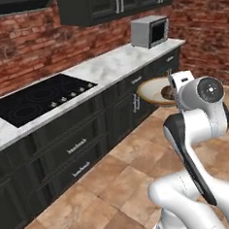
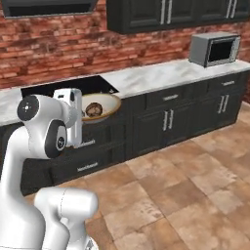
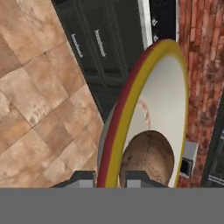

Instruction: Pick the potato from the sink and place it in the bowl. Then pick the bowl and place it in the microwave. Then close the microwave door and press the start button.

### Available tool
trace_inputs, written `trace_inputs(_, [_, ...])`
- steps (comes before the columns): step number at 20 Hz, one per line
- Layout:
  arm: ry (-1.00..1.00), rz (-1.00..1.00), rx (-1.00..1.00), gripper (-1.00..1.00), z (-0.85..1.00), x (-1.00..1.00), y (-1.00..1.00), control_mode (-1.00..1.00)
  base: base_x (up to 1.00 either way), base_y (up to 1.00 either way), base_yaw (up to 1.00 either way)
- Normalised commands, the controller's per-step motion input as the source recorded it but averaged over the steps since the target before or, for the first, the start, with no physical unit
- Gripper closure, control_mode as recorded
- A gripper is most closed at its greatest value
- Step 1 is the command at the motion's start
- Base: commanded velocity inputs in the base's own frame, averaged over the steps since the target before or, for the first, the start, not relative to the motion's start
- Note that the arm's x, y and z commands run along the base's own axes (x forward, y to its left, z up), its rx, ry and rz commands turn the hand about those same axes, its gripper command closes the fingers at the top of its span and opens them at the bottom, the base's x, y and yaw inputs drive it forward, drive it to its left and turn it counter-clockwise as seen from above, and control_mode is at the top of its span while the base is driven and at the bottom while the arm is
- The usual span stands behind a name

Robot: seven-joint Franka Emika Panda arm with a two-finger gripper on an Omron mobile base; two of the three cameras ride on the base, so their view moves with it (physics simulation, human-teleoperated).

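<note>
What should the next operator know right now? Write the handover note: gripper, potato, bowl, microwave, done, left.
Gripper: shut on the rim of the bowl, carried in the air in front of the lower cabinets.
Potato: lies inside the bowl.
Microwave: on the counter farther along; whether its door is open I cannot tell.
Done: potato in bowl, bowl picked up.
Left: bowl into the microwave, close the door, press start.

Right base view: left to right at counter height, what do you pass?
Robot arm → bowl with the potato in it → double-door cabinet → microwave.
</note>
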Motion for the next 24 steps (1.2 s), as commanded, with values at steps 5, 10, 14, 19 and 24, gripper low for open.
trace_inputs(5, [0.00,0.00,0.00,1.00,0.00,0.00,0.00,1.00,0.36,0.26,0.58])
trace_inputs(10, [0.00,0.00,0.00,1.00,0.00,0.00,0.00,1.00,0.33,0.25,0.57])
trace_inputs(14, [0.00,0.00,0.00,1.00,0.00,0.00,0.00,1.00,0.30,0.27,0.54])
trace_inputs(19, [0.00,0.00,0.00,1.00,0.00,0.00,0.00,1.00,0.34,0.27,0.51])
trace_inputs(24, [0.00,0.00,0.00,1.00,0.00,0.00,0.00,1.00,0.37,0.30,0.52])
